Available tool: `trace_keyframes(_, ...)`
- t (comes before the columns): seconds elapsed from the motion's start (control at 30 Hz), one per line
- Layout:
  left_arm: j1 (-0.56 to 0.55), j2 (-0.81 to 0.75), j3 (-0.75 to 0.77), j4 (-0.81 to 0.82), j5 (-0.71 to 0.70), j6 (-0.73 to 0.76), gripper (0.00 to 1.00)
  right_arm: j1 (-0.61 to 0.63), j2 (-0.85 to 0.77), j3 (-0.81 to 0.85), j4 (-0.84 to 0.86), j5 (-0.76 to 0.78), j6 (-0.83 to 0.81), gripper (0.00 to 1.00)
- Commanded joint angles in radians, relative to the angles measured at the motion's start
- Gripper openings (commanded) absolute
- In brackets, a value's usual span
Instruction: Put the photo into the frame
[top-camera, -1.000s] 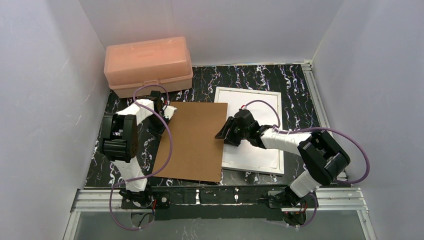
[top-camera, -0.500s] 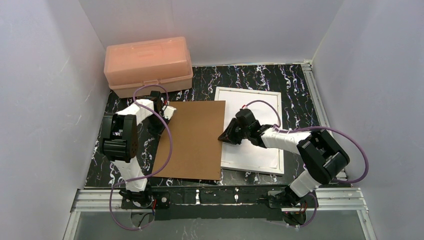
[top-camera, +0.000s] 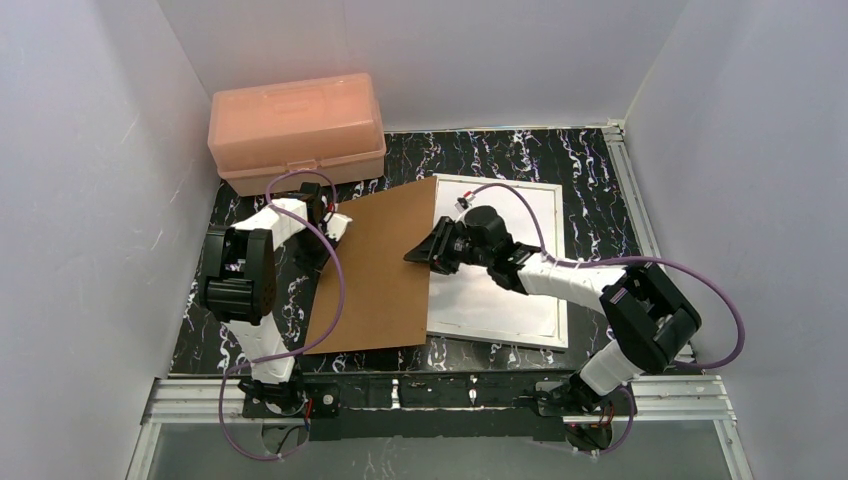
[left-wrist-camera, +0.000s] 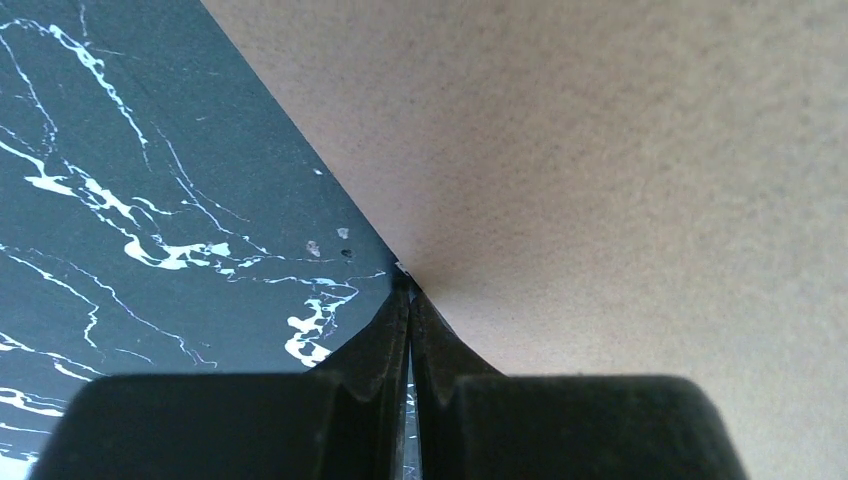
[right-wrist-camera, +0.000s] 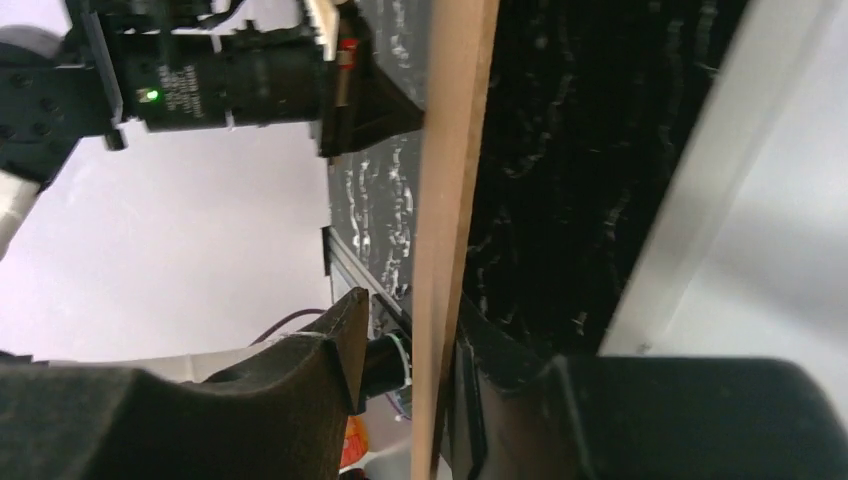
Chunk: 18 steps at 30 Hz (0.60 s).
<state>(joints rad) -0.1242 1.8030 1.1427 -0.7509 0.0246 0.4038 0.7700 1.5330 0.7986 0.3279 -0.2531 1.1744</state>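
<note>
The left tool (left-wrist-camera: 410, 292), pressed together, touches the flat brown cardboard board (top-camera: 375, 270); the right tool (right-wrist-camera: 410, 305) sits around its raised edge, pinch unclear.

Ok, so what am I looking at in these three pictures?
Two robot arms, bolted at the near edge of a dark marbled table. One picture looks down from above; the other two come from a camera on each wrist. On the table are a brown board, a white frame and a pink box. The left gripper, shut, touches the board's edge with its tips. The right gripper has a finger on each side of the opposite edge; a gap shows at one finger, so it looks open, not clamped.
</note>
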Motion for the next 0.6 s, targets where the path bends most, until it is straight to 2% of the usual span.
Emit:
trace_keyframes(0.0,-0.013,-0.020,-0.015,-0.038,0.117,-0.010,0.00,0.034,0.027,0.059,0.106,-0.060,-0.005,0.35)
trace_keyframes(0.07,-0.011,-0.030,-0.016,-0.044,0.119,-0.010,0.00,0.034,0.002,0.049,0.100,-0.035,-0.012,0.25)
trace_keyframes(0.2,0.002,-0.067,0.036,-0.100,0.143,-0.016,0.00,0.014,-0.083,0.091,-0.014,0.027,-0.096,0.01)
trace_keyframes(0.23,0.007,-0.085,0.055,-0.121,0.154,-0.017,0.01,-0.001,-0.101,0.116,-0.053,0.024,-0.122,0.01)
trace_keyframes(0.3,0.018,-0.121,0.098,-0.166,0.176,-0.022,0.11,-0.039,-0.134,0.183,-0.152,0.002,-0.168,0.01)
trace_keyframes(0.4,0.038,-0.166,0.172,-0.237,0.208,-0.026,0.42,-0.115,-0.177,0.295,-0.295,-0.057,-0.235,0.01)
trace_keyframes(0.43,0.046,-0.177,0.192,-0.256,0.220,-0.024,0.47,-0.145,-0.191,0.325,-0.349,-0.079,-0.258,0.01)
trace_keyframes(0.57,0.052,-0.208,0.224,-0.297,0.252,-0.022,0.52,-0.319,-0.248,0.364,-0.468,-0.238,-0.300,0.01)
